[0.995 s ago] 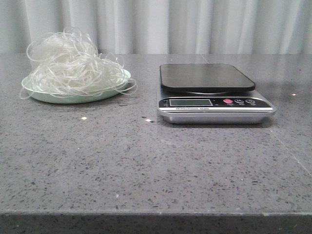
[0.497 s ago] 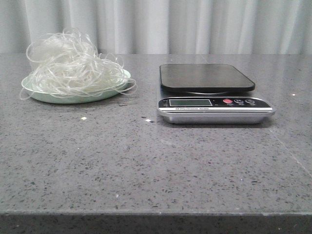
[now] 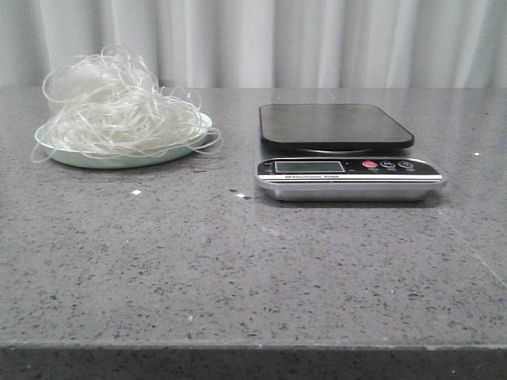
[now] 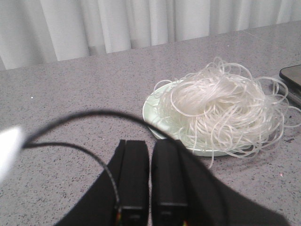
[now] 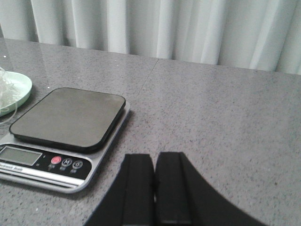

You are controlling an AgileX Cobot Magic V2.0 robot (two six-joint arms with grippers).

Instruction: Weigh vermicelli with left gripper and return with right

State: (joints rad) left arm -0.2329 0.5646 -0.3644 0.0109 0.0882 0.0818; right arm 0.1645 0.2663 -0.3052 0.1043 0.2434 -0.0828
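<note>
The vermicelli is a fluffy tangle of whitish strands heaped on a pale mint-green plate at the far left of the table. It also shows in the left wrist view, on the plate. The kitchen scale stands to the right, its black platform bare; it also shows in the right wrist view. My left gripper is shut and empty, short of the plate. My right gripper is shut and empty, beside the scale. Neither gripper shows in the front view.
The grey speckled tabletop runs to a front edge near the camera. A white curtain hangs behind the table. A black cable arcs across the left wrist view.
</note>
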